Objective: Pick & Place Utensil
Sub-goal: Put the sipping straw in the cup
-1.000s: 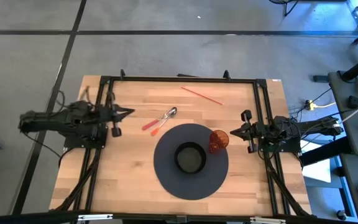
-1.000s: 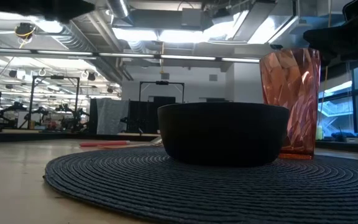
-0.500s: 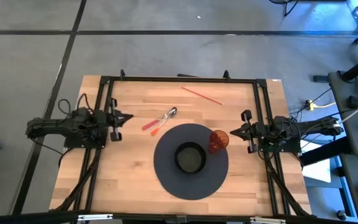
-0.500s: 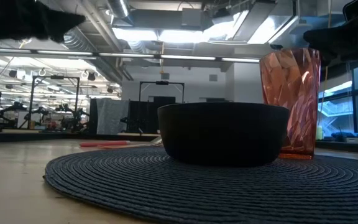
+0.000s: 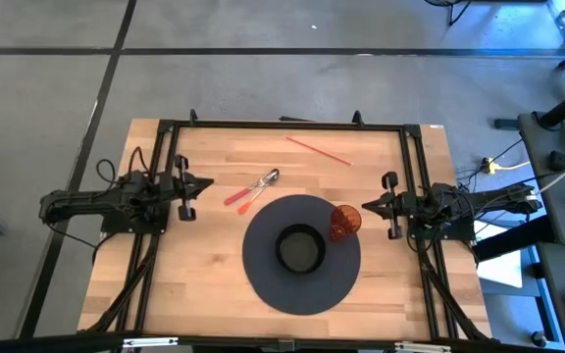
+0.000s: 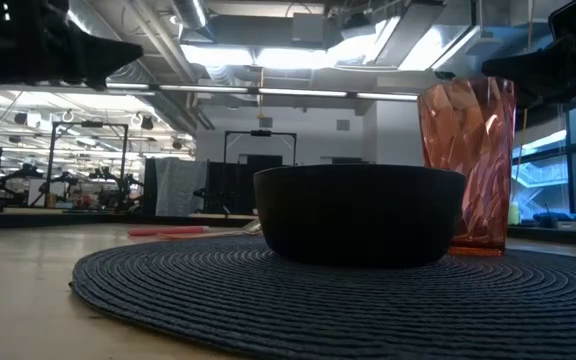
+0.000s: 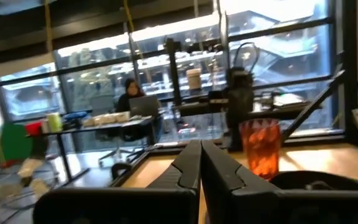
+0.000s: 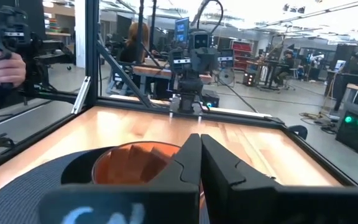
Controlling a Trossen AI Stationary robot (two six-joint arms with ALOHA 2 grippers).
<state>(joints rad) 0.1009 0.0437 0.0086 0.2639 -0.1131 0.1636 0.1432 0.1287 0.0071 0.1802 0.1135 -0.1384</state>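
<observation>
Two utensils lie side by side on the bare wood: a spoon [image 5: 259, 185] with an orange handle and a second piece with a red handle [image 5: 246, 206], left of the dark round placemat [image 5: 263, 275]. On the mat stand a black bowl [image 5: 299, 248] and an orange faceted cup [image 5: 345, 221]. My left gripper [image 5: 207, 183] is shut and hovers at the table's left side, pointing at the utensils from a short way off. My right gripper [image 5: 365, 207] is shut and hovers at the right side, just right of the cup [image 8: 138, 163].
A thin red stick [image 5: 317, 150] lies near the table's far edge. A black frame [image 5: 282, 125] runs round the tabletop. Bare wood lies on the near left. In the right wrist view a person's hand [image 8: 5, 62] shows beyond the table.
My left gripper has sunk lower over the table's left side and has stayed shut; in the low view its arm has come down into the picture's upper left. The utensils, bowl and cup have not moved.
</observation>
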